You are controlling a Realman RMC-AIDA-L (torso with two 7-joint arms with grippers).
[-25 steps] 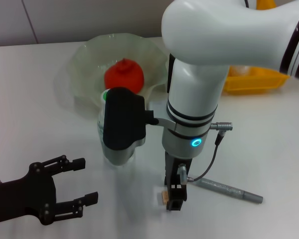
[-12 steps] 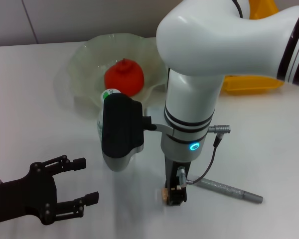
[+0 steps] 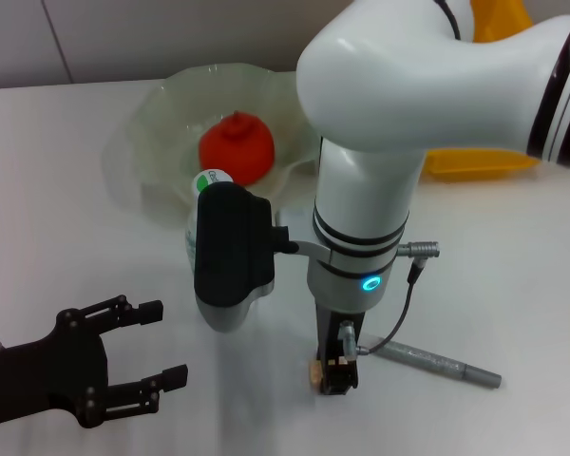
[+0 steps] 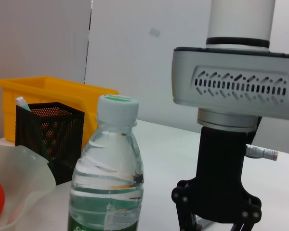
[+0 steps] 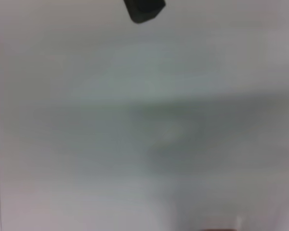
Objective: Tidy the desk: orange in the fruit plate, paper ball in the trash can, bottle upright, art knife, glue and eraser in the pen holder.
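Observation:
My right gripper (image 3: 334, 378) points straight down onto the table, with a small tan eraser (image 3: 314, 373) at its left side. The left wrist view shows this gripper (image 4: 215, 224) with its jaws partly closed. A grey art knife (image 3: 437, 361) lies on the table just to its right. The water bottle (image 3: 207, 180) stands upright behind the right wrist; it also shows in the left wrist view (image 4: 108, 178). The orange (image 3: 236, 145) sits in the clear fruit plate (image 3: 161, 114). My left gripper (image 3: 152, 347) is open and empty at the near left.
A yellow bin (image 3: 475, 157) stands at the back right. The black mesh pen holder (image 4: 48, 134) stands in front of the bin (image 4: 53, 91), beyond the plate. The right wrist view shows only blurred table.
My right arm has barely moved, but its gripper has partly closed at the eraser. The left arm has not moved.

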